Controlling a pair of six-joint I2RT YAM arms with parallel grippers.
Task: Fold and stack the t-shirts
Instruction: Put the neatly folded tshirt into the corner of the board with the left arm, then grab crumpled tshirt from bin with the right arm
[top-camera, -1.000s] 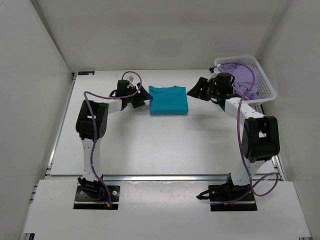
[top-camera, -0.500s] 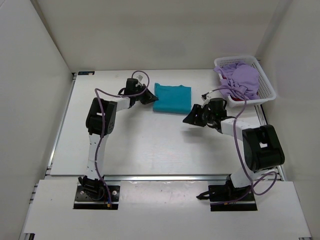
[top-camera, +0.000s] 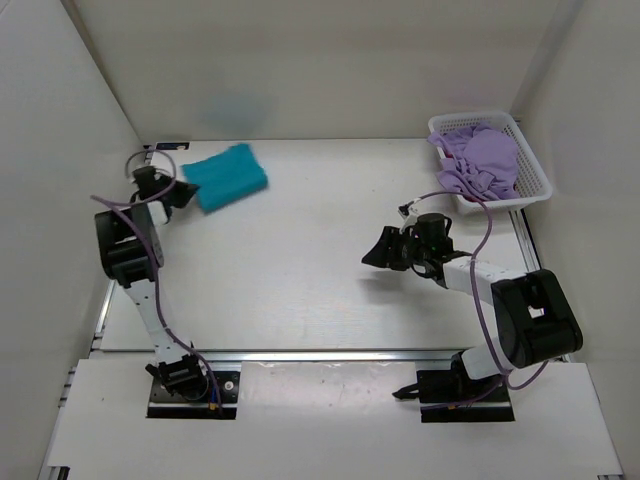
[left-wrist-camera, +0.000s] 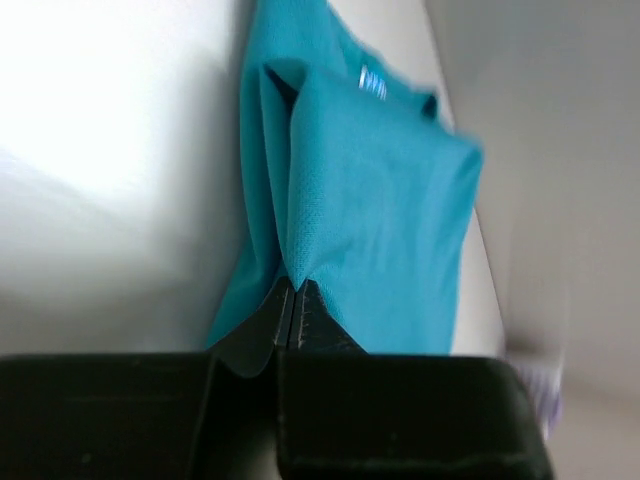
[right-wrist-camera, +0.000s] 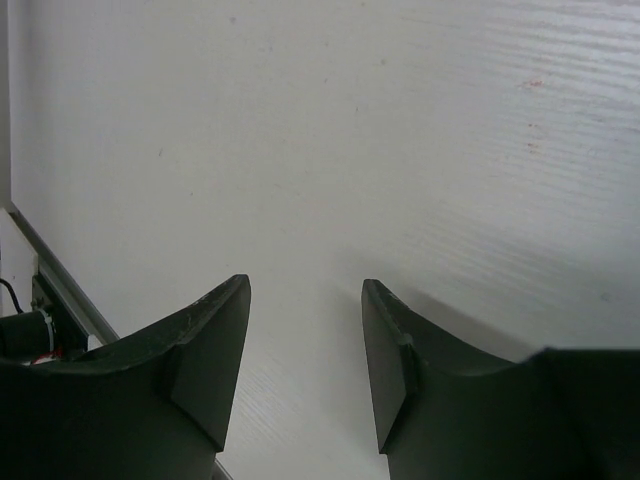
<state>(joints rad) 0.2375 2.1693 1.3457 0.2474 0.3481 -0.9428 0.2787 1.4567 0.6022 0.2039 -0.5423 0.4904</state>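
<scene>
- The teal t-shirt (top-camera: 228, 176) is a folded bundle at the far left of the worktop (top-camera: 300, 280), close to the back wall and turned at a slant to the worktop's edges.
- In the left wrist view the teal t-shirt (left-wrist-camera: 370, 220) shows several stacked layers, and a small pale label (left-wrist-camera: 372, 80) sits at its far end.
- The left gripper (top-camera: 172, 192) is at the shirt's left end. In its own camera the left gripper (left-wrist-camera: 293, 295) has its jaws pressed together on a pinch of the teal cloth where the layers meet.
- I cannot tell whether the whole bundle lies flat on the worktop or is partly lifted.
- The left arm reaches out to the far left corner, with a purple cable (top-camera: 120, 205) looping beside it.
- The lavender t-shirt (top-camera: 482, 158) lies crumpled and unfolded in the white basket (top-camera: 533, 158) at the far right corner, well apart from the teal one.
- Part of the lavender cloth hangs toward the basket's near left rim.
- The right gripper (top-camera: 377, 252) is over the middle right of the worktop, nearer than the basket and pointing left.
- In the right wrist view the right gripper (right-wrist-camera: 305, 345) has its jaws apart with nothing between them, only bare white worktop (right-wrist-camera: 300, 120) below.
</scene>
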